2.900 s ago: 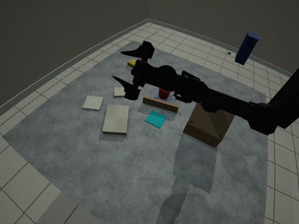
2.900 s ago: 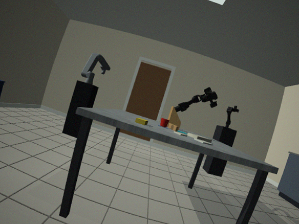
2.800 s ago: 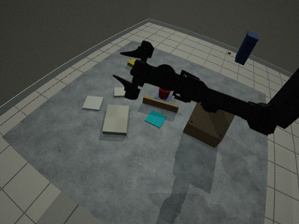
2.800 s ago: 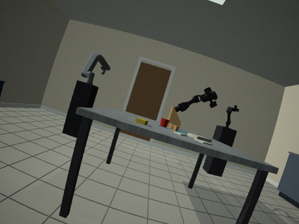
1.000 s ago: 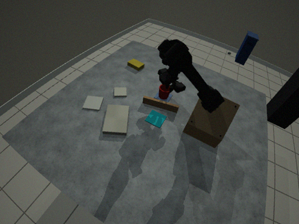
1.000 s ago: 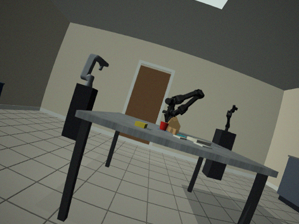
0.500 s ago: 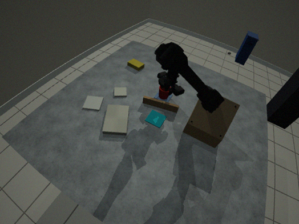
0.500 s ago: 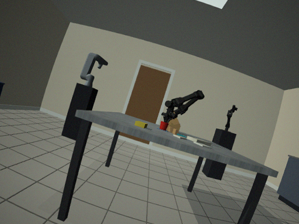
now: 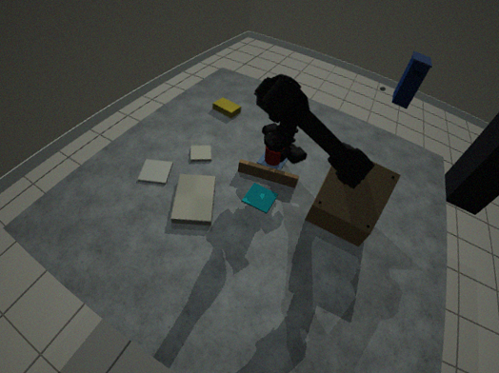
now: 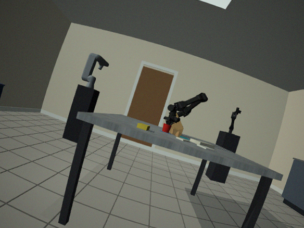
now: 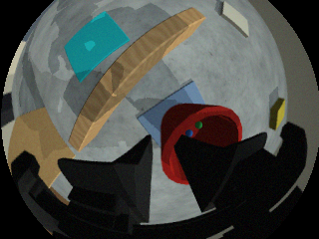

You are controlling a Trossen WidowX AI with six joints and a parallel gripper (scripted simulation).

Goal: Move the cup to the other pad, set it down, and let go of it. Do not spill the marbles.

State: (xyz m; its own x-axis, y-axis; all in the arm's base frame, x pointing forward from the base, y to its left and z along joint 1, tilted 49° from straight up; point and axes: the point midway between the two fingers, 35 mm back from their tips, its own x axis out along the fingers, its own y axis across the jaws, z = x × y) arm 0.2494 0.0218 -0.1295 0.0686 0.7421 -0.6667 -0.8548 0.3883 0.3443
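The red cup (image 9: 272, 157) (image 10: 166, 128) (image 11: 174, 112) stands upright on the blue pad (image 11: 174, 100). A green marble (image 11: 198, 124) and a blue marble (image 11: 188, 133) show inside it. My gripper (image 10: 168, 123) (image 11: 161, 137) points down at the cup, its fingers partly open. In the wrist view the right finger reaches over the cup's mouth and the left finger is outside the near wall, with a gap beside it. The right finger hides part of the cup. The teal pad (image 9: 259, 198) (image 10: 184, 137) (image 11: 95, 47) has nothing on it.
A low wooden barrier (image 9: 267, 173) (image 11: 125, 70) stands between the two pads. A wooden box (image 9: 358, 198) (image 11: 37, 144) is beside them. A large cream slab (image 9: 193, 198), two smaller cream tiles (image 9: 155, 171) (image 9: 200, 152) and a yellow block (image 9: 227, 105) (image 10: 143, 126) (image 11: 277, 115) lie farther off.
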